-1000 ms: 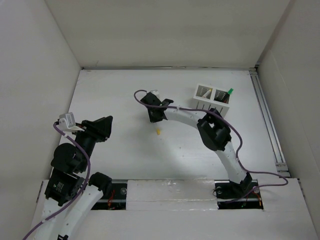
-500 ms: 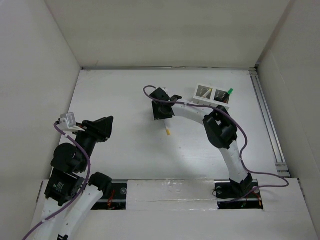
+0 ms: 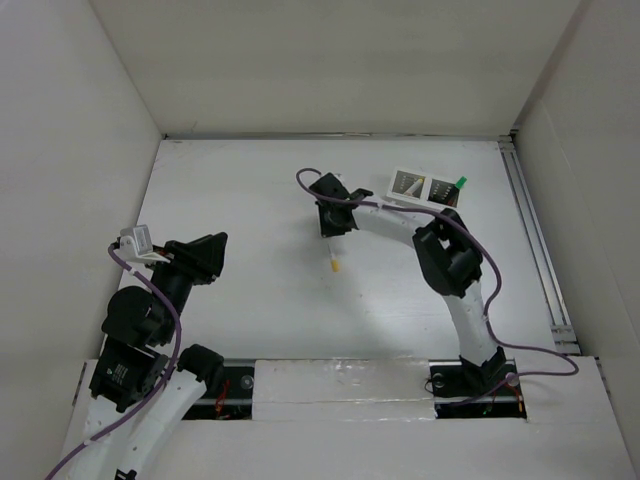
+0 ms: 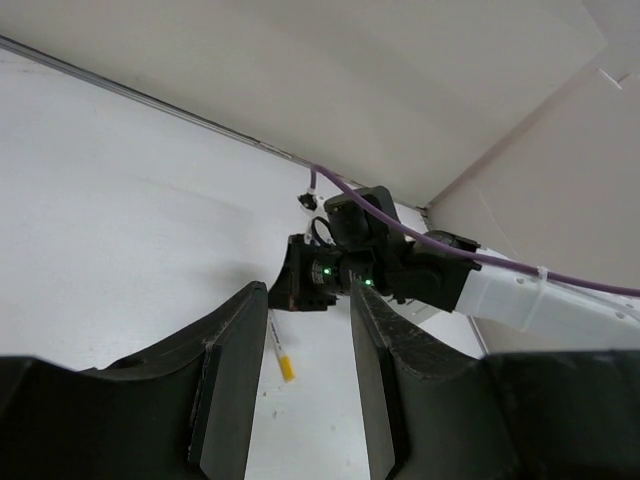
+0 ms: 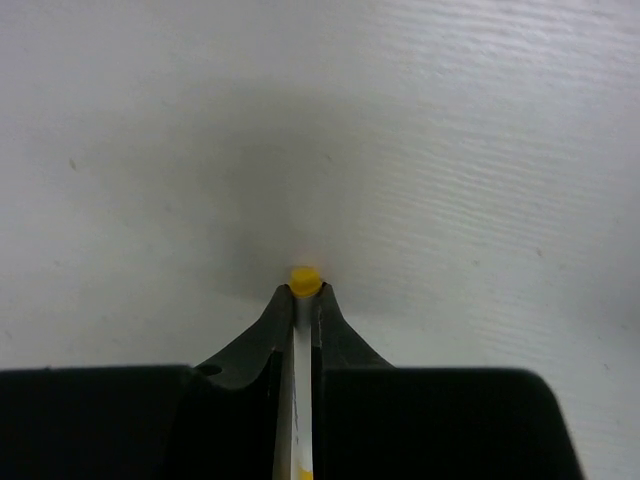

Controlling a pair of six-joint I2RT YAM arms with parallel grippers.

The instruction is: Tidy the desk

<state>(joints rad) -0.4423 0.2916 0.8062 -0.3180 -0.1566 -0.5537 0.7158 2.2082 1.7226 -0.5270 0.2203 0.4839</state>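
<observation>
My right gripper (image 5: 305, 296) is shut on a thin white pen (image 5: 303, 400) with a yellow end (image 5: 305, 279) that pokes out past the fingertips. From above, the right gripper (image 3: 333, 222) is over the middle of the white desk (image 3: 230, 190), and the pen (image 3: 335, 262) slants down from it, yellow tip lowest. The left wrist view shows the same pen (image 4: 279, 353) under the right gripper (image 4: 318, 280); whether its tip touches the desk I cannot tell. My left gripper (image 4: 303, 345) is open and holds nothing, well back at the near left (image 3: 208, 256).
A small white two-compartment box (image 3: 425, 187) stands at the back right, a green item (image 3: 461, 182) sticking out of its right side. A metal rail (image 3: 535, 240) runs along the desk's right edge. White walls close in the left, back and right.
The right gripper has moved right and a little farther back, carrying the pen. More of the pen's white shaft now shows below it. The left arm has stayed still.
</observation>
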